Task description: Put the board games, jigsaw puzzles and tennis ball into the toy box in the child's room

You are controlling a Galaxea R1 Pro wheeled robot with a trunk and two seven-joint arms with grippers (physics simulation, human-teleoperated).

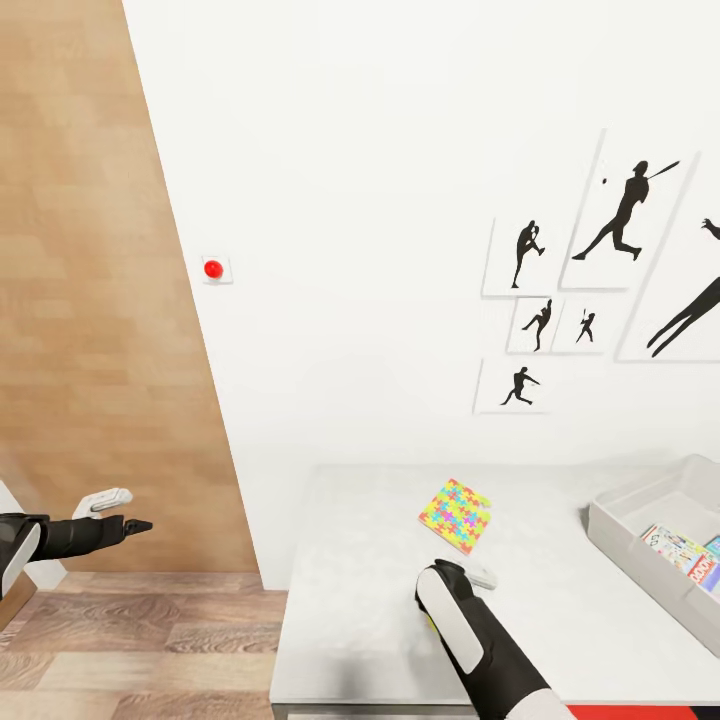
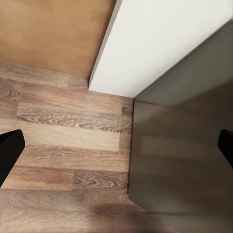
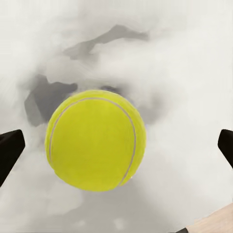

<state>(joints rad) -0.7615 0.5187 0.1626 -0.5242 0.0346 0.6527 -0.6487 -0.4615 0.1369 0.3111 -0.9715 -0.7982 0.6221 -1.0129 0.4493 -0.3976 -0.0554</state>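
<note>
The right gripper (image 1: 478,580) hangs over the white table (image 1: 350,620) near its front edge, and in the right wrist view its two dark fingertips (image 3: 9,150) stand wide apart at either side of the picture, with the tennis ball (image 3: 95,140) lying on the table surface between them, so this pincer is released and has not closed on the ball. From the head view the ball is almost wholly hidden under the wrist; only a sliver of yellow shows beside it. One jigsaw puzzle (image 1: 456,515), bright and many-coloured, lies flat on the table just beyond the gripper, toward the wall. The toy box (image 1: 625,520), a pale open bin, sits at the table's right edge and already holds at least one printed box (image 1: 682,555), which looks like a board game or puzzle; how many are in it cannot be told. The left gripper (image 1: 118,510) is held out off the table's left side, above the wooden floor (image 2: 63,145), its fingers spread and holding nothing. By my reading, the task is partly done: the ball and the visible puzzle are yet to be put away, and the rest cannot be counted from here.
</note>
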